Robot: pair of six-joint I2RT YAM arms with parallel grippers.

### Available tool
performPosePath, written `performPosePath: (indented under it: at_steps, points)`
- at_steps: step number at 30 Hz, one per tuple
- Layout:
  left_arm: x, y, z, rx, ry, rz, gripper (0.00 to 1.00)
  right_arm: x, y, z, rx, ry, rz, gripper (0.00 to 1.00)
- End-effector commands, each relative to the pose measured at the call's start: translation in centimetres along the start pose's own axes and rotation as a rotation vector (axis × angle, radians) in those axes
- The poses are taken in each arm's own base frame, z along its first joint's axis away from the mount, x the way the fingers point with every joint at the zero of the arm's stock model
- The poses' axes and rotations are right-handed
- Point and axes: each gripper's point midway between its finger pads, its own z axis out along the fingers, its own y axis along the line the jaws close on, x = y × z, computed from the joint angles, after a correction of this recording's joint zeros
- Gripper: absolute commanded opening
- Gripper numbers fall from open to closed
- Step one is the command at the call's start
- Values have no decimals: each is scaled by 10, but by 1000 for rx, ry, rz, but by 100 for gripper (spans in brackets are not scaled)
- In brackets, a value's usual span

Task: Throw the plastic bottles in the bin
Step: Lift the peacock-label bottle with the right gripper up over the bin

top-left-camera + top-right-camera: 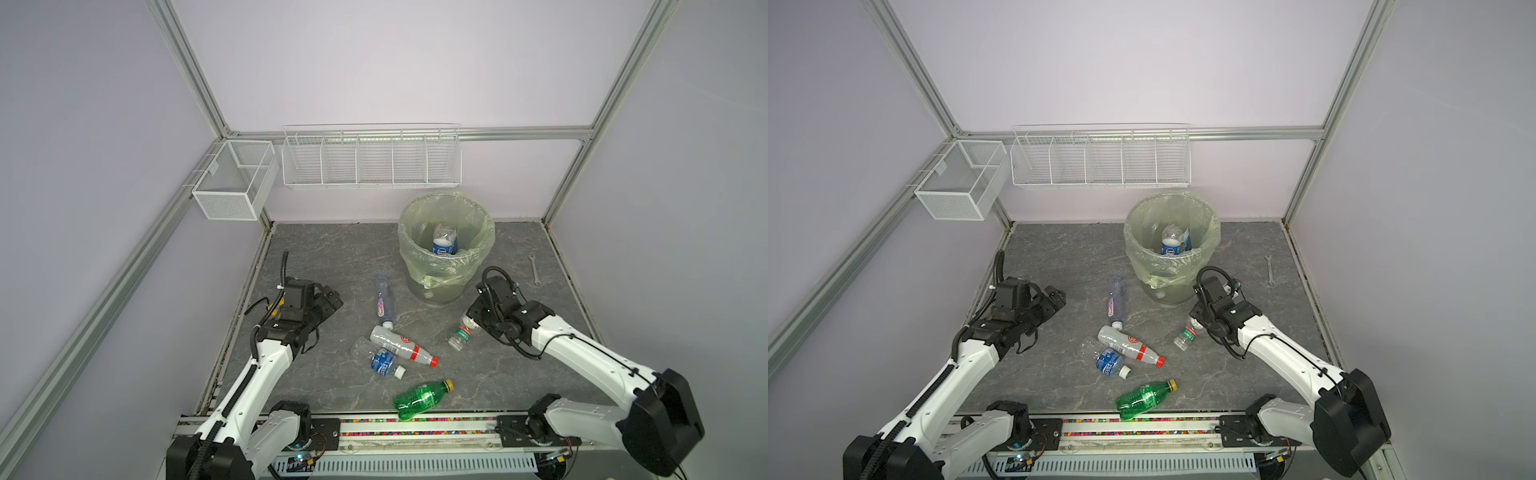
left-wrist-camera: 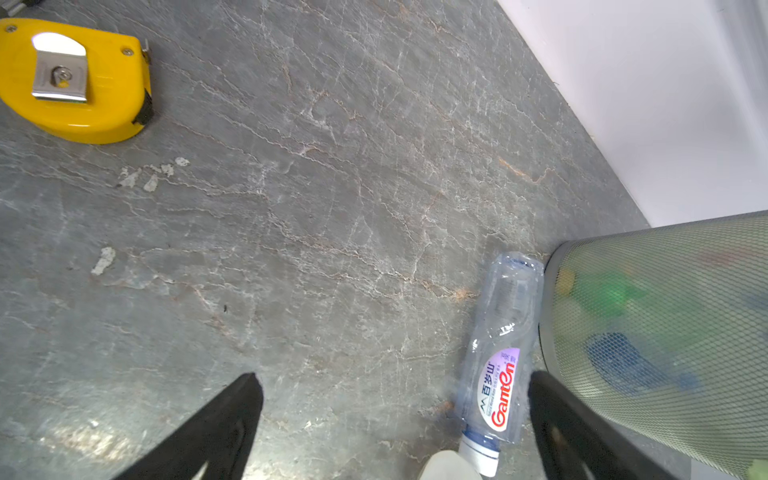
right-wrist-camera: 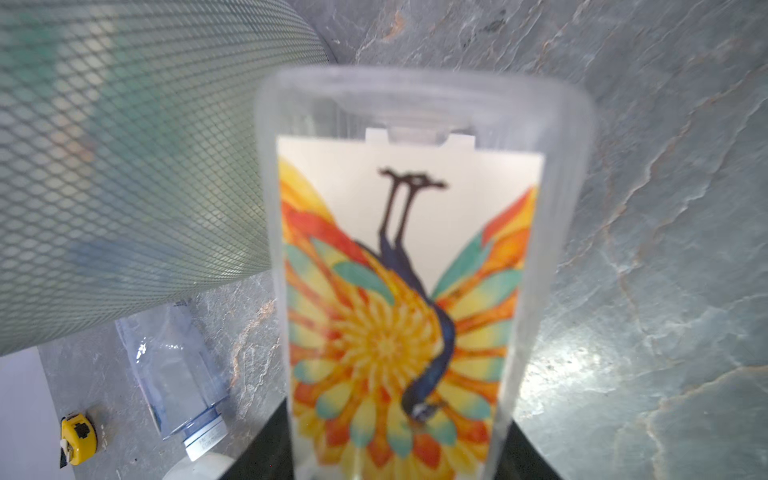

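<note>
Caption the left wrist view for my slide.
Left gripper, jaws open, near a clear Ganten bottle lying beside the mesh bin; yellow tape measure farther off.

left arm [image 1: 266,357] stretches forward from its base, elbow low; the left gripper [image 1: 332,301] points ahead and slightly down, its fingers [image 2: 232,415] spread wide and empty. right arm [image 1: 582,349] angles in toward the middle, wrist tipped down; the right gripper [image 1: 473,318] sits low, its fingers closing on both sides of a clear bottle [image 1: 459,336]
</note>
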Motion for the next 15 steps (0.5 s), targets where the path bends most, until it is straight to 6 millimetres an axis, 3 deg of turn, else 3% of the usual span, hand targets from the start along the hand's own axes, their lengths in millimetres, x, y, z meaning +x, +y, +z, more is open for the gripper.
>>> performPosePath:
  at_steps: [1,15]
  points:
    - [-2,-5,4,23,4,-21,100,-13,-5,-20,14,-50,-82,51]
    - [-1,-14,11,66,18,-25,100,-57,26,-86,-66,-193,-297,51]
